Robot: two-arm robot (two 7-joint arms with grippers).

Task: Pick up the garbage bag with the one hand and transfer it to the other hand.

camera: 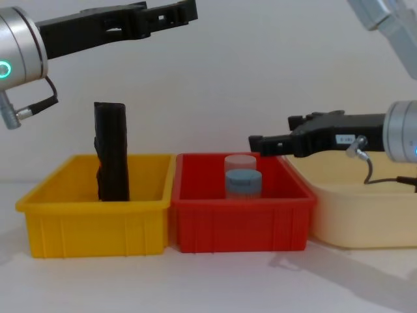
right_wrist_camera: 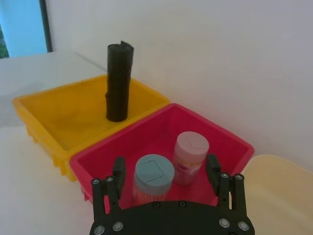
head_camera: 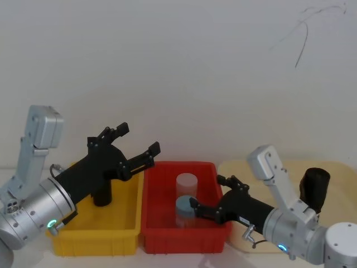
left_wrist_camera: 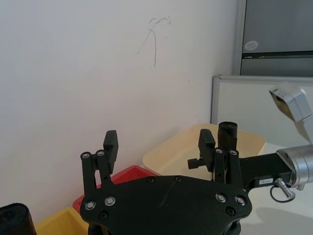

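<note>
The garbage bag (camera: 112,153), a thick black roll, stands upright in the yellow bin (camera: 91,225), taller than its walls. It is also in the right wrist view (right_wrist_camera: 119,83), and in the head view (head_camera: 102,196) my left gripper partly hides it. That left gripper (camera: 186,12) hangs open well above the bins, over the seam between yellow and red, with nothing between its fingers (left_wrist_camera: 111,143). My right gripper (head_camera: 207,192) is open too, level over the red bin (right_wrist_camera: 205,127), just short of the two jars.
A pink-lidded jar (right_wrist_camera: 191,149) and a blue-lidded jar (right_wrist_camera: 154,176) stand in the red bin. A beige tray (camera: 365,225) to the right holds another black object (head_camera: 315,187). A white wall stands close behind the bins.
</note>
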